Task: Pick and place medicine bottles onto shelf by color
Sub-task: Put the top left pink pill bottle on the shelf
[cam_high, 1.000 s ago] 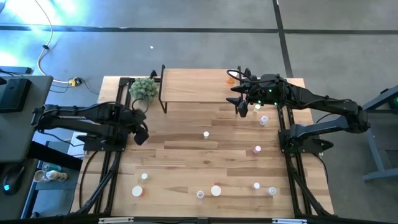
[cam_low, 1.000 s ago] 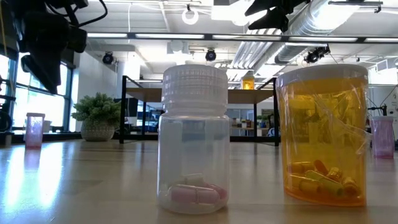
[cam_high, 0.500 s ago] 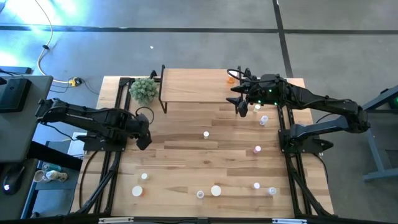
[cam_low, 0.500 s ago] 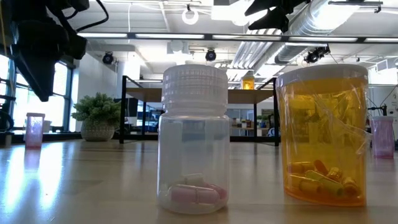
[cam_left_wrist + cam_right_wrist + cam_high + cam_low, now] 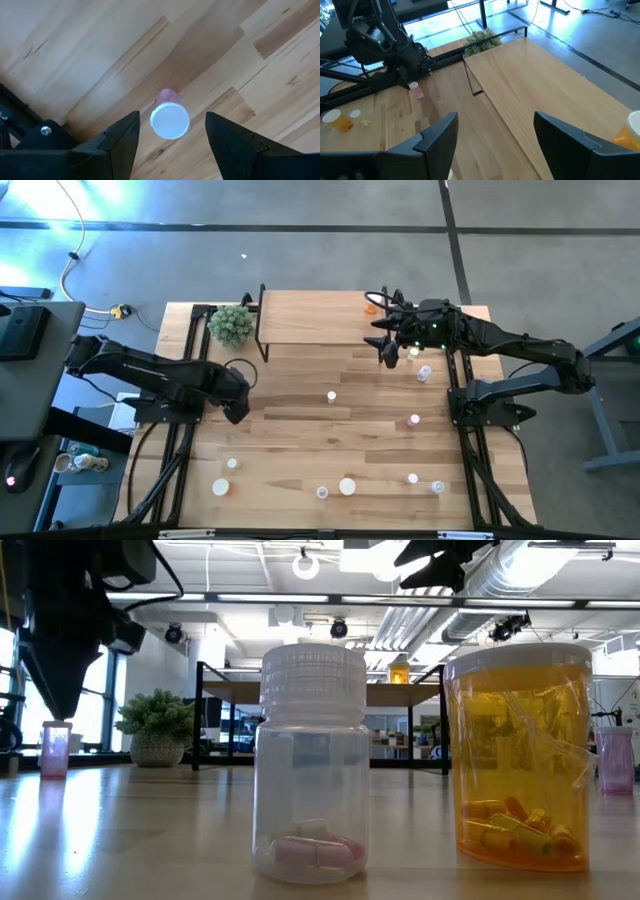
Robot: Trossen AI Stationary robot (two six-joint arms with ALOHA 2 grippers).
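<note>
A small pink medicine bottle (image 5: 170, 117) with a white cap stands upright on the table's left side. My left gripper (image 5: 172, 142) hangs over it, pointing down and open, one finger on each side of the cap, just above it and touching nothing. The low view shows the same gripper (image 5: 57, 705) above the bottle (image 5: 55, 748). My right gripper (image 5: 388, 356) waits open and raised near the right end of the shelf (image 5: 310, 318). An orange bottle (image 5: 371, 304) stands on the shelf's right end. Several more bottles, such as (image 5: 331, 395), stand scattered on the table.
A potted plant (image 5: 231, 324) stands left of the shelf. A clear bottle (image 5: 312, 765) and a large orange bottle (image 5: 520, 755) stand close to the near edge. Black frame rails (image 5: 170, 450) run along both table sides.
My left gripper has moved toward the table's right and near edges and come down, still open, until it stands over the pink bottle. My right arm has kept still.
</note>
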